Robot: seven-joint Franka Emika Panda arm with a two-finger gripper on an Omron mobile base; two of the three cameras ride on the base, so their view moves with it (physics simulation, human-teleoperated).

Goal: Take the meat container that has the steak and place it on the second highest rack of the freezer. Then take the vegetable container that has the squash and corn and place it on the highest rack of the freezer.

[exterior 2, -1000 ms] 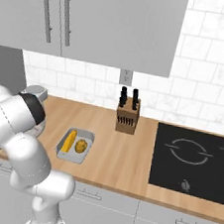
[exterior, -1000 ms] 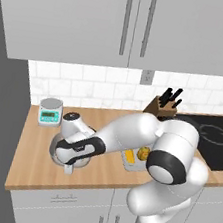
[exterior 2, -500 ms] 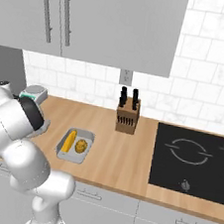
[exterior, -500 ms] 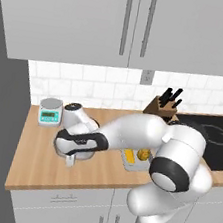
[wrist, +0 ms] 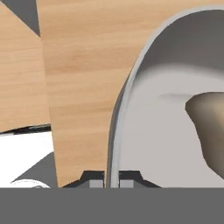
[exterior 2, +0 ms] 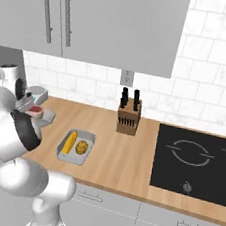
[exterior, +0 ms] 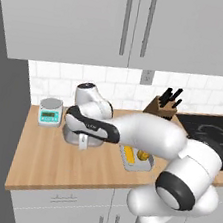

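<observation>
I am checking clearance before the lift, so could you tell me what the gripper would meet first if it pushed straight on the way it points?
The gripper is shut on the rim of the grey tray, so that rim comes first. Just beyond appears to be the wooden counter, though depth is hard to judge.

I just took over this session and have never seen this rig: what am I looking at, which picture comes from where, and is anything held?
A white robot arm on a mobile base works at a wooden counter. Two pictures come from cameras behind it, left and right; the third looks along the gripper. Its jaws are shut on the rim of the meat container, a grey tray. Beside it lie the vegetable container with corn and squash, a scale, and a knife block.
</observation>
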